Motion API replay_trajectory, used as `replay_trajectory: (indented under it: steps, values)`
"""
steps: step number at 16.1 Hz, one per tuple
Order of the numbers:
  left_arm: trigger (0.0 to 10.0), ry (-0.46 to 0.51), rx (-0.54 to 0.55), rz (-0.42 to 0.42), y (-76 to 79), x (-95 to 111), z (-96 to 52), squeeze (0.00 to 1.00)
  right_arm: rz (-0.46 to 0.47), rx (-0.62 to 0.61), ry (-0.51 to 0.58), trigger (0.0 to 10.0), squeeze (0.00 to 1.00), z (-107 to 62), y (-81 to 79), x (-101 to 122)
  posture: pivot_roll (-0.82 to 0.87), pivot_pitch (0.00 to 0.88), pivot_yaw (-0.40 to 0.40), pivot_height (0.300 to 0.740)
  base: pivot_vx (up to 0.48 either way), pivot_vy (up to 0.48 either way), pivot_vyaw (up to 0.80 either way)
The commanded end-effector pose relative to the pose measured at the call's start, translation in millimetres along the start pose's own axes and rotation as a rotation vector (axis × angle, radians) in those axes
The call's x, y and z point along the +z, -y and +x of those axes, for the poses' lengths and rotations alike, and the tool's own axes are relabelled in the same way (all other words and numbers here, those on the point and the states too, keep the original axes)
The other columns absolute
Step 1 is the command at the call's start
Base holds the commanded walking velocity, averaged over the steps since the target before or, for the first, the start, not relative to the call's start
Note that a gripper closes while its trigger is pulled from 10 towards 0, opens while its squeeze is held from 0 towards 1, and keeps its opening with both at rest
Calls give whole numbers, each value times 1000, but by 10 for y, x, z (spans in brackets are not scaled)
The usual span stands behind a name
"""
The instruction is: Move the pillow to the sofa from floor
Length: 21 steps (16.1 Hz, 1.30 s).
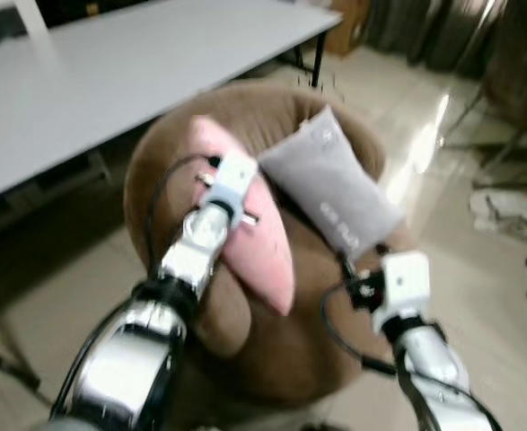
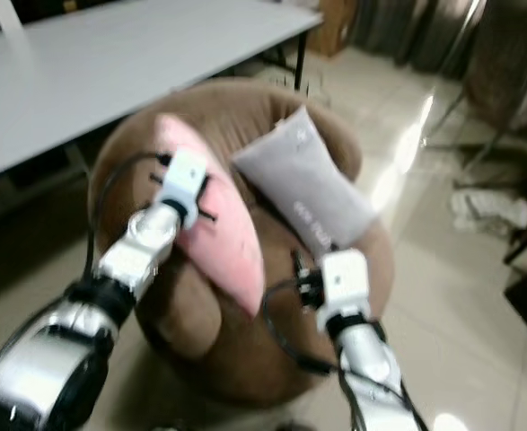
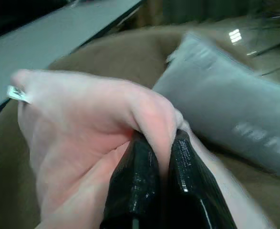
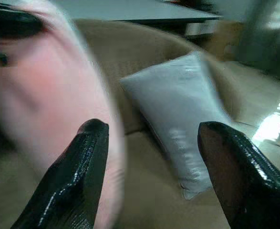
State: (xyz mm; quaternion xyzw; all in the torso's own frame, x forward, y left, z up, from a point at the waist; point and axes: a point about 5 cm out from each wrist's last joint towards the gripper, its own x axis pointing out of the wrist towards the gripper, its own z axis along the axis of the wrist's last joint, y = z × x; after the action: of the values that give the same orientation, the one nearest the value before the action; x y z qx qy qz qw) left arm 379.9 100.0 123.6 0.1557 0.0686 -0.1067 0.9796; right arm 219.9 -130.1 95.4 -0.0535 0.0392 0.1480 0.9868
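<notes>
My left gripper (image 3: pixel 161 157) is pinched on a fold of the soft pink pillow (image 1: pixel 259 247), held over the brown round sofa (image 1: pixel 169 166); my right gripper (image 4: pixel 154 157) hangs spread and empty. That thin pinch could slip, and the pillow might slide off the rounded seat or nudge the grey pillow (image 1: pixel 330 184) beyond.

2 pillows (1 pink (image 1: pixel 261 244), 1 grey (image 1: pixel 335 184)), 1 sofa (image 1: pixel 169 157), 1 table (image 1: pixel 110 63).
</notes>
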Motion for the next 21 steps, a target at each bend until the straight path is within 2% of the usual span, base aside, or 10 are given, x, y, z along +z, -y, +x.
replay_trajectory:
  steps: [1,4,5,6,11,14,15,20,21]
  values:
    - [10000,7,22,-4,53,17,26,0,-1,75,-38,10000,0,-56,-47,-49,41,65,-24,740,0,0,0]
    - [10000,-47,23,-2,134,-88,20,0,-18,118,-56,10000,0,-102,-60,-77,20,88,-20,740,0,0,0]
    - [10000,-78,40,40,130,-152,12,0,-32,143,-60,10000,0,-125,-85,-74,2,100,-11,740,0,0,0]
    - [10000,-104,50,69,106,-205,6,1000,-34,161,-64,10000,0,-142,-106,-71,-2,104,-7,740,0,0,0]
    - [10000,-113,66,80,65,-230,3,1000,-19,161,-73,10000,0,-153,-100,-86,4,112,-14,740,0,0,0]
    - [10000,-80,115,47,-60,-166,19,1000,-12,160,-59,10000,0,-134,-106,-68,12,109,-22,740,0,0,0]
    - [10000,-46,122,10,-129,-103,32,1000,-10,158,-49,10000,0,-118,-92,-48,18,106,-28,740,0,0,0]
    - [10000,51,73,-95,-266,-9,27,1000,-7,168,-33,10000,0,-56,-77,-21,40,101,-54,740,0,0,0]
    - [10000,67,73,-94,-282,2,23,1000,-7,171,-31,10000,0,-50,-80,-17,41,101,-55,740,0,0,0]
